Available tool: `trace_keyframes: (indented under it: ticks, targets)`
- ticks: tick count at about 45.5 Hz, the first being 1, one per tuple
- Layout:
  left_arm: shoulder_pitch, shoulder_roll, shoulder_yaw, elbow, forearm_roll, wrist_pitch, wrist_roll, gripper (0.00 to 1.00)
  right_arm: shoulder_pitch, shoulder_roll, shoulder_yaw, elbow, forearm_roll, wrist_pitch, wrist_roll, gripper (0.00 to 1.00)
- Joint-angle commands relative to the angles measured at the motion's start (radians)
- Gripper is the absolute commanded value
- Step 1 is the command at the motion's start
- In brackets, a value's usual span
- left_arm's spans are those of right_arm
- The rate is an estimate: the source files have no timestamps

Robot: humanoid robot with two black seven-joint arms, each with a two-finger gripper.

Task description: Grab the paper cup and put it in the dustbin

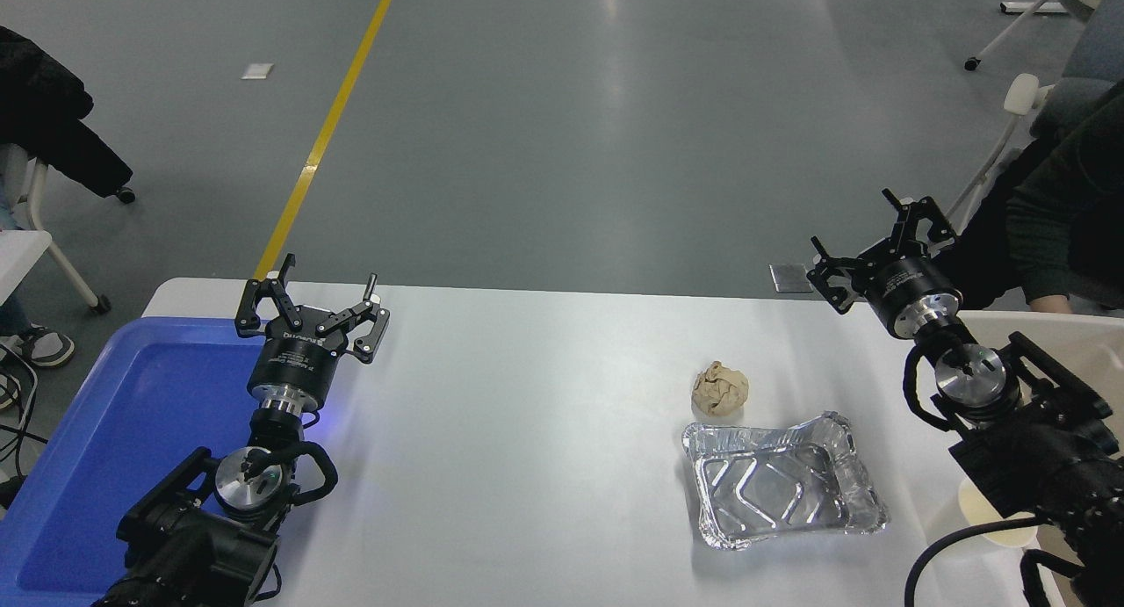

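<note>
The paper cup (pixel 976 504) shows only as a cream-white patch at the table's right front, mostly hidden under my right arm. The dustbin (pixel 1084 343) is a beige bin at the far right, largely covered by that arm. My right gripper (pixel 868 240) is open and holds nothing. It hangs above the table's far right corner, near the dustbin's rim and well beyond the cup. My left gripper (pixel 313 298) is open and parked at the lower left, over the edge of the blue tray.
A crumpled tan paper ball (pixel 720 389) lies right of centre, with a silver foil tray (pixel 781 480) just in front of it. A blue plastic tray (pixel 132 414) fills the left end. A person's dark sleeve and hand (pixel 1049 304) sit behind the dustbin.
</note>
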Motion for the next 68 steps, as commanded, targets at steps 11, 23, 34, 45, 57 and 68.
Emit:
trace_keyframes:
  ticks: [11, 23, 34, 45, 57, 68]
  targets:
    - [0.000, 0.000, 0.000, 0.000, 0.000, 0.000, 0.000, 0.99, 0.002, 0.003, -0.029, 0.000, -0.005, 0.005, 0.001, 1.00]
    - [0.000, 0.000, 0.000, 0.000, -0.002, 0.000, 0.000, 0.99, 0.013, 0.005, -0.046, 0.000, -0.019, -0.001, 0.001, 1.00]
    - [0.000, 0.001, 0.000, 0.000, 0.000, 0.000, 0.000, 0.99, 0.048, -0.098, -0.159, 0.035, -0.047, -0.005, 0.001, 1.00]
    - [0.000, 0.000, 0.000, 0.000, 0.000, 0.000, 0.000, 0.99, 0.192, -0.303, -0.460, 0.124, -0.156, -0.005, -0.002, 1.00]
    - [0.000, 0.000, 0.002, 0.000, 0.000, 0.000, 0.000, 0.99, 0.414, -0.501, -0.886, 0.259, -0.162, -0.005, 0.000, 1.00]
    - [0.000, 0.001, 0.002, 0.000, 0.000, 0.000, 0.000, 0.99, 0.831, -0.624, -1.463, 0.480, -0.163, -0.002, 0.000, 1.00]
